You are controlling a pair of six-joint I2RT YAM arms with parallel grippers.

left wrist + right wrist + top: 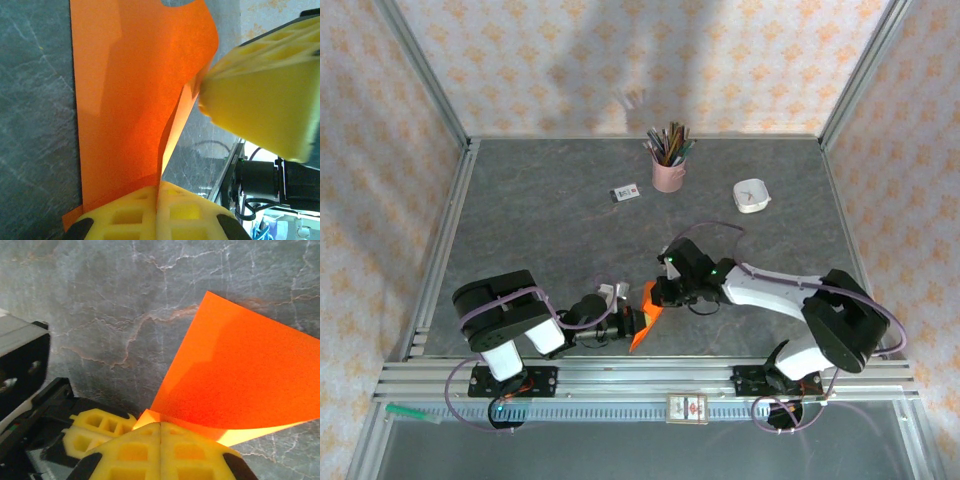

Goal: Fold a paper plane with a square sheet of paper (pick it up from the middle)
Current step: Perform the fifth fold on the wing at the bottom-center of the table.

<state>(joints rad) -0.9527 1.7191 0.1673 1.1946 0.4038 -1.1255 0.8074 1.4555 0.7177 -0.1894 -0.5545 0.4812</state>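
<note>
The square sheet of paper is bright orange and folded into layers, held up off the grey table between both arms near the front edge. My left gripper is shut on its lower edge; in the left wrist view the paper rises from between the closed yellow fingertips of that gripper. My right gripper is shut on the opposite corner, and in the right wrist view the sheet fans out from that gripper's pinched tips. The right fingers and left fingers almost touch.
A pink pencil cup stands at the back centre. A small white card lies to its left and a white object to its right. The aluminium rail runs along the near edge, right in front of the paper.
</note>
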